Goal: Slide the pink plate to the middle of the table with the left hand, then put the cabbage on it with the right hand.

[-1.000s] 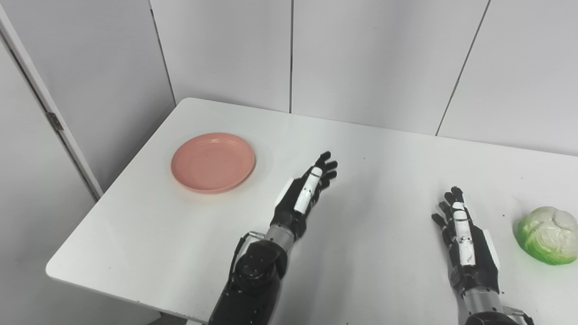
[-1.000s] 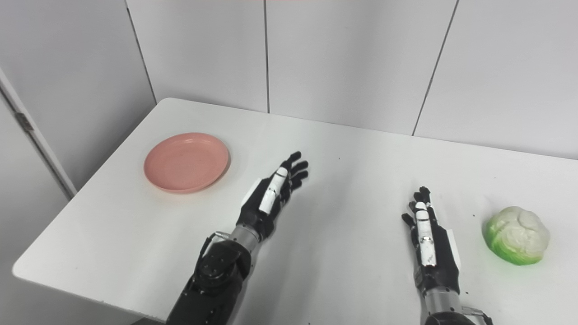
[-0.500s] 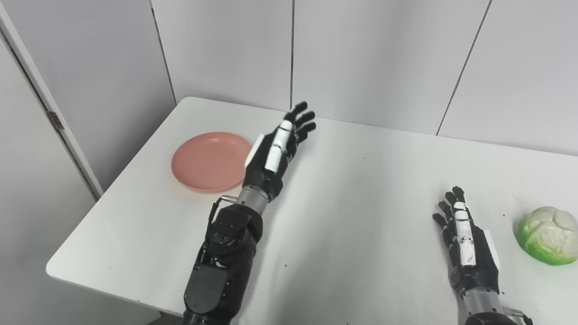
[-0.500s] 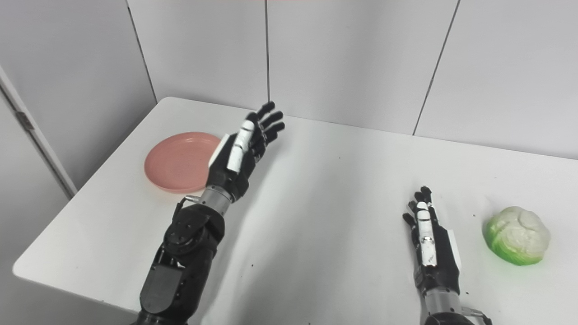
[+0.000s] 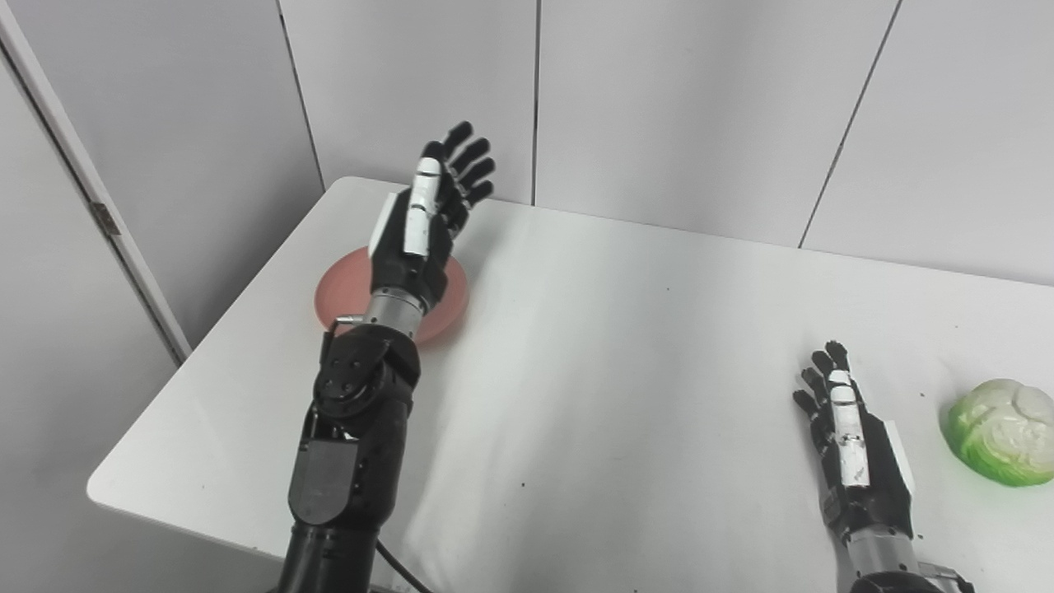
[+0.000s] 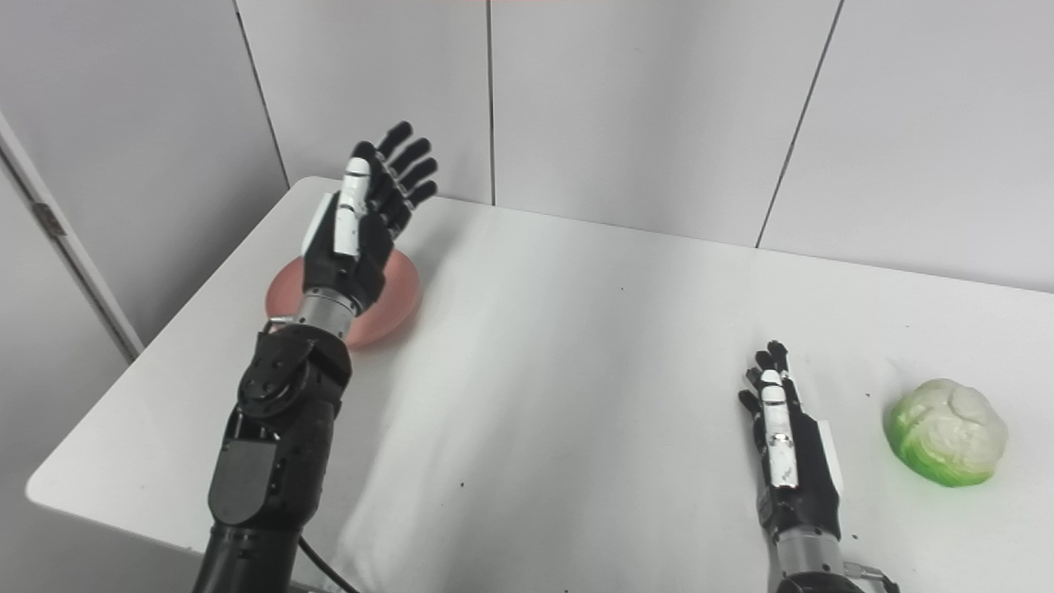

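A: Where does the left hand (image 5: 416,239) stand?

B: Raised above the round pink plastic plate (image 5: 449,306), fingers spread, holding nothing. The plate sits near the white table's (image 5: 626,329) left edge.

A: Best approach?

B: Lower flat fingers onto the plate's far rim, then drag evenly towards centre. The right hand (image 5: 856,457) lies open beside the green-white cabbage (image 5: 998,430).

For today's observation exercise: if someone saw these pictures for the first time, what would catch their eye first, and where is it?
The raised left hand, fingers spread and holding nothing, stands out first, in front of the pink plate near the table's far left corner. Next comes the green-and-white cabbage at the right edge of the white table, with the right hand open beside it, not touching.
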Action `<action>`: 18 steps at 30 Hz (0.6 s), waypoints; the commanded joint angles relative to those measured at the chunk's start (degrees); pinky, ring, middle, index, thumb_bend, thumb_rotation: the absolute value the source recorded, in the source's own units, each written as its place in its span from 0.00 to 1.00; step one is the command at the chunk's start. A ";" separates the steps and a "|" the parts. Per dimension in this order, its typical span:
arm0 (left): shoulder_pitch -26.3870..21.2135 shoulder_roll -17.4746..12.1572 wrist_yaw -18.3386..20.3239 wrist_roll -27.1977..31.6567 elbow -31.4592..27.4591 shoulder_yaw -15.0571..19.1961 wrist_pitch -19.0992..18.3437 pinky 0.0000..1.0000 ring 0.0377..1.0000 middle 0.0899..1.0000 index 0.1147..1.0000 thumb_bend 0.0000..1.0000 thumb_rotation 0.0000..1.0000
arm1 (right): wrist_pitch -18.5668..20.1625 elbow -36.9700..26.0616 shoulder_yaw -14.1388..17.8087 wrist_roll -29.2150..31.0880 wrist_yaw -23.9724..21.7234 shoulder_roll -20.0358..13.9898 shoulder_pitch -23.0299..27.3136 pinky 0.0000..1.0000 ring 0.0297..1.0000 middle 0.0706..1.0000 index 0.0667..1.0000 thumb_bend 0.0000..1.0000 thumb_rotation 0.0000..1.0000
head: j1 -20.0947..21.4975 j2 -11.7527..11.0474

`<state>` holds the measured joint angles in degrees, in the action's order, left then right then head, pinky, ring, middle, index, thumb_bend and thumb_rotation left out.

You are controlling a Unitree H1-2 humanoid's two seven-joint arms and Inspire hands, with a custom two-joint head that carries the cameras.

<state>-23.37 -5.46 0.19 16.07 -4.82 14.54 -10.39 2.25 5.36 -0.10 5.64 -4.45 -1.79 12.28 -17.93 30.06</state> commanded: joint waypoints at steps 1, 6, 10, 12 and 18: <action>-3.04 -1.81 -0.67 -0.06 -0.21 0.95 1.93 0.91 0.90 0.90 0.88 0.47 1.00 | -1.09 -0.83 -0.09 -0.20 -0.31 -0.09 1.04 1.00 0.97 0.97 0.99 0.15 1.00 | -0.22 0.08; -4.19 -4.14 -0.90 1.25 2.57 3.75 2.91 0.88 0.89 0.89 0.88 0.47 1.00 | -0.84 -1.07 -0.14 -0.43 -0.09 -0.02 1.04 1.00 0.96 0.97 0.98 0.15 1.00 | -0.46 0.16; -5.40 -6.35 -1.63 1.49 5.34 6.01 3.37 0.89 0.89 0.89 0.88 0.47 1.00 | -0.62 -1.39 0.04 -0.23 0.05 0.27 0.94 1.00 0.95 0.96 0.98 0.14 1.00 | -1.02 -0.03; -5.87 -7.30 -1.65 1.85 6.77 6.94 3.99 0.89 0.89 0.88 0.87 0.47 1.00 | -0.24 -1.68 0.23 0.02 0.23 0.48 0.89 1.00 0.95 0.96 0.97 0.13 1.00 | -1.33 -0.14; -6.90 -9.82 -2.39 3.48 9.93 9.77 4.50 0.88 0.87 0.87 0.86 0.47 1.00 | -0.81 -1.65 0.18 0.81 -0.68 0.01 0.94 1.00 0.97 0.97 0.99 0.13 1.00 | -1.92 -0.25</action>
<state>-27.08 -13.32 -1.52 18.99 5.41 23.76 -7.89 2.28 5.13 -0.08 5.92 -4.51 -1.75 12.17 -19.77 29.71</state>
